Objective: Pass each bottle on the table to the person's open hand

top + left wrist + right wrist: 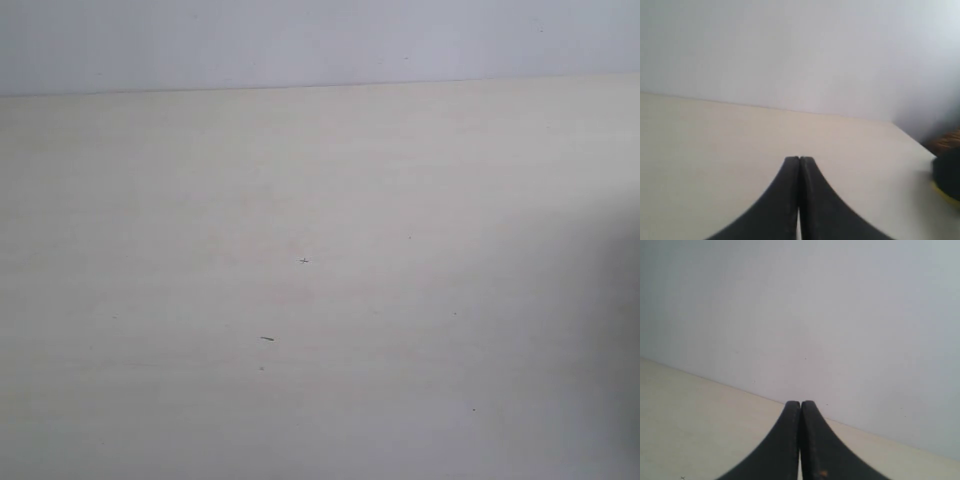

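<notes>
Across the exterior view the table (320, 300) fills nearly everything: a pale beige surface with faint grain, meeting a light grey wall (320, 40) along its far edge. A small cross-shaped mark (304, 261) sits near the middle, and a short dark dash (267, 339) lies a little nearer the camera. A soft shadow (622, 340) darkens the right side. The left gripper (799, 159) is clenched, its two curved black fingers pressed tip to tip with nothing between them, poised over the table and pointing toward the wall. The right gripper (800, 403) is likewise clamped on nothing, over the table well back from the wall. By the table's far corner in the left wrist view sits a dark shape (946, 177) with a yellow rim — too blurred to name.
</notes>
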